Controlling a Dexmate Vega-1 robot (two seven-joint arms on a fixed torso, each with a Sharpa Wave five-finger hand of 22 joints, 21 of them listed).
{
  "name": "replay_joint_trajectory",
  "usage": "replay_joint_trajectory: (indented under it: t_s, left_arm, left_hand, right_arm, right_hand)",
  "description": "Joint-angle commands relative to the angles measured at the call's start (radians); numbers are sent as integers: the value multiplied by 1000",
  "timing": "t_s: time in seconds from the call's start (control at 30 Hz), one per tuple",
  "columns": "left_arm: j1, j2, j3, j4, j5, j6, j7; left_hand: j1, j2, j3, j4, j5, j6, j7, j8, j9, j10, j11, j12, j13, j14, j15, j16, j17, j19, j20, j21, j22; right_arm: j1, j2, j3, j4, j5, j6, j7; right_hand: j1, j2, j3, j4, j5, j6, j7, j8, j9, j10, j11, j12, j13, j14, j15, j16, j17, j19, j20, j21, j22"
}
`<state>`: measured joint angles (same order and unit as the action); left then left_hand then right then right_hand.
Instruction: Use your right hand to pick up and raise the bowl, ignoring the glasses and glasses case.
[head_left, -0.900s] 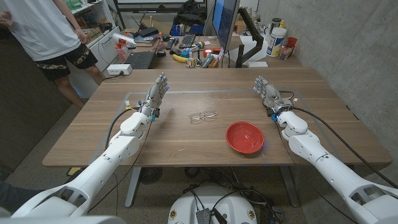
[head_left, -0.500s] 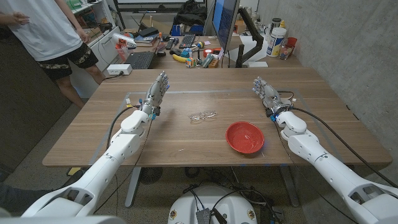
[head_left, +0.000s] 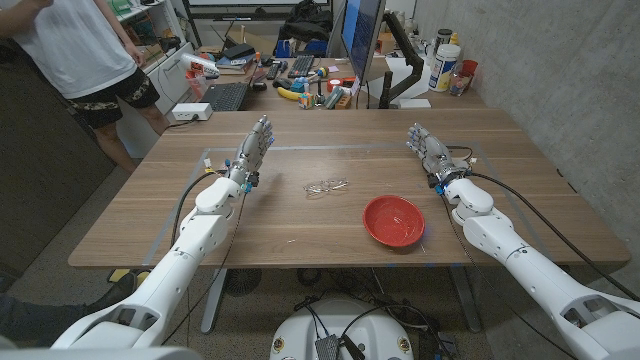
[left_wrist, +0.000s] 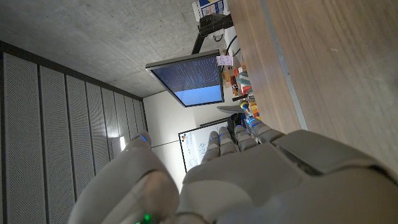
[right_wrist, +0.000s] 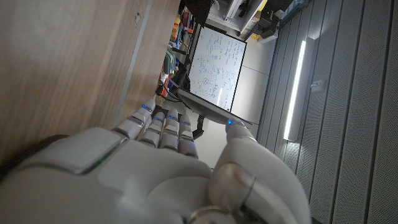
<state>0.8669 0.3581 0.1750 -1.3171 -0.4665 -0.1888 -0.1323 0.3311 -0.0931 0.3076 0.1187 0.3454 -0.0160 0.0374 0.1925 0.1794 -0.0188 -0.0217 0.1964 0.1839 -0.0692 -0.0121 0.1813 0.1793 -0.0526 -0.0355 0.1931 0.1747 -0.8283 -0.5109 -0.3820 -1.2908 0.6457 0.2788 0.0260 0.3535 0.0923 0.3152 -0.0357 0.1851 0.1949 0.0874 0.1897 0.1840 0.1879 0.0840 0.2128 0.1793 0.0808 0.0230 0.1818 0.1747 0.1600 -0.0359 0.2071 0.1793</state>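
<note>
Head view: pre-reach step, with the right hand (head_left: 428, 150) empty, fingers extended, beyond the red bowl (head_left: 394, 220) near the table's (head_left: 130, 215) front edge; next, it must descend to the rim

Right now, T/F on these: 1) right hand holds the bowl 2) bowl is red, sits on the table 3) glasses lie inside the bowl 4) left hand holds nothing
1) The right hand holds the bowl: false; it is open, apart from the bowl.
2) The bowl is red and sits on the table: true.
3) The glasses lie inside the bowl: false; they lie on the table, apart from it.
4) The left hand holds nothing: true.
</note>
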Motion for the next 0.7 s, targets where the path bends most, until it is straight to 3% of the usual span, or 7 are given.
replay_joint_trajectory:
  t_s: [0.03,0.7]
  left_arm:
    - [7,-24,-29,-19,35,24,-17]
    - [-3,-42,-31,-3,55,33,-30]
  left_hand:
    - [8,0,0,-3,9,4,8,5,5,-4,-6,4,4,-11,2,5,3,-8,-69,3,3]
    - [9,4,-4,-4,13,5,8,4,5,-3,-3,5,4,-11,2,5,3,-11,-67,3,3]
  right_arm:
    - [-3,-5,0,-9,-4,20,9]
    - [-32,-26,7,-34,-5,51,20]
  right_hand:
    - [9,3,1,-6,5,11,-3,5,2,6,-4,3,2,8,-2,6,5,9,-12,2,2]
    - [9,5,-3,-10,4,11,-9,4,3,12,-7,3,2,11,-4,6,5,11,-12,1,3]
